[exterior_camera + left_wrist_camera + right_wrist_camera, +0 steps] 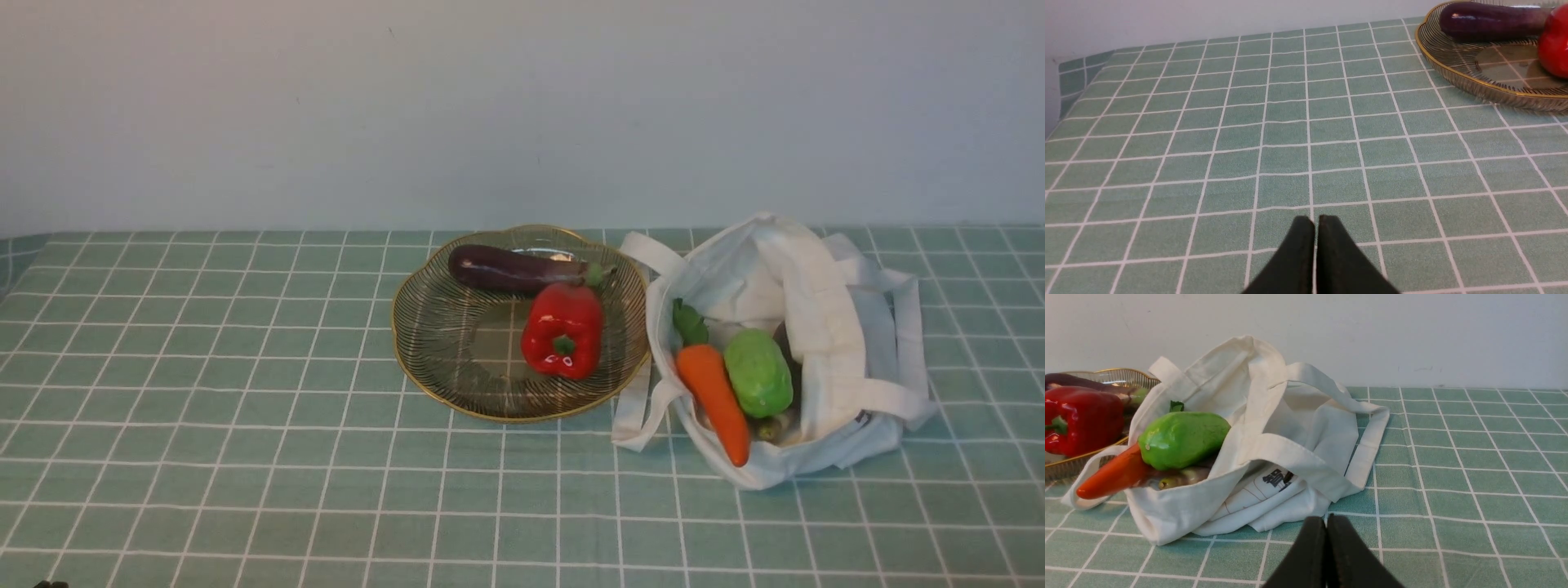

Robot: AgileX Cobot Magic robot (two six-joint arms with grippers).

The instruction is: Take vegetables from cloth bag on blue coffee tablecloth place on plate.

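Note:
A dark purple eggplant (513, 269) lies in the gold-rimmed glass plate (433, 359) beside a red bell pepper (563, 330). The white cloth bag (824, 327) lies open to the plate's right on the checked tablecloth (245, 408). An orange carrot (715, 396) and a lumpy light green vegetable (758, 371) poke out of its mouth. My left gripper (1315, 220) is shut and empty over bare cloth, left of the plate (1470, 77). My right gripper (1326, 518) is shut and empty just in front of the bag (1274, 457). Neither gripper shows in the front view.
A plain pale wall (522, 106) stands behind the table. The cloth drops over the table's left edge (1069, 77). Another dull, partly hidden item (1180, 477) lies in the bag under the green vegetable.

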